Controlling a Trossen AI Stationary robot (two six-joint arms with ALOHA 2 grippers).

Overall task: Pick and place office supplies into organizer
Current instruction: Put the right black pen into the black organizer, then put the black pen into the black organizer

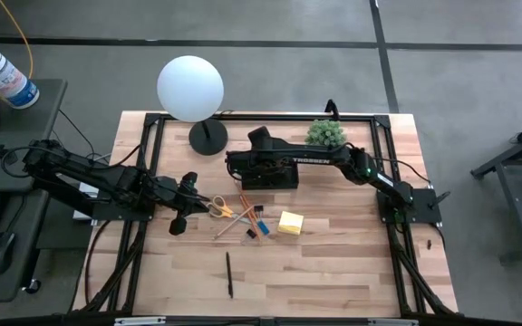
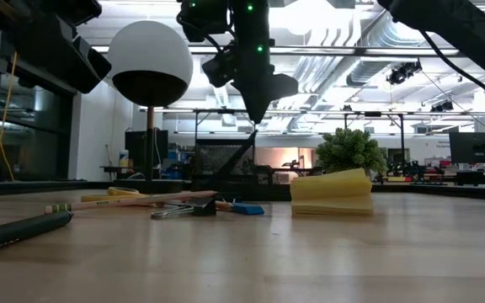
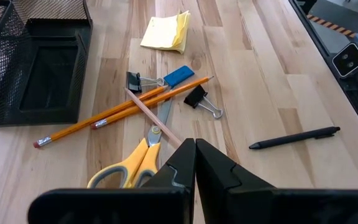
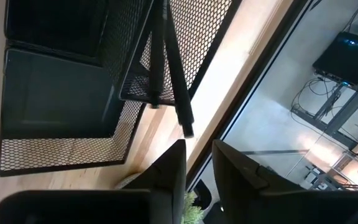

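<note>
Pale wooden planks make up the table [image 1: 352,272], which sits inside a black frame on a grey floor, with a desk at the far left edge carrying a white bottle [image 1: 3,77]. From the left, the left gripper [image 1: 176,225] hangs well above the table with its fingers [image 3: 185,163] clenched together and nothing between them, just beside the loose supplies. One white globe lamp [image 1: 189,88] stands at the back left on a round black base.

Next comes the pile near the middle: one pair of yellow-handled scissors [image 1: 221,208], nearest the left gripper; two orange pencils [image 3: 114,113] lying side by side; a third, paler wooden stick crossing them; two black clips [image 3: 202,99]; one small blue eraser [image 3: 178,76]; and one yellow sticky-note pad [image 1: 290,223] at the pile's right end. One black pen [image 1: 229,274] lies alone nearer the front edge, well apart from the rest, with bare wood all around it.

Behind the pile sits the one black mesh organizer [image 1: 263,172]. The right gripper [image 1: 259,139] is above its tall section, jaws slightly parted; two dark pens [image 4: 166,68] stand in that section, leaning on the mesh, clear of the fingers. One green plant [image 1: 326,133] stands at the back, right of the organizer. The table's far right and front right parts lie bare.
</note>
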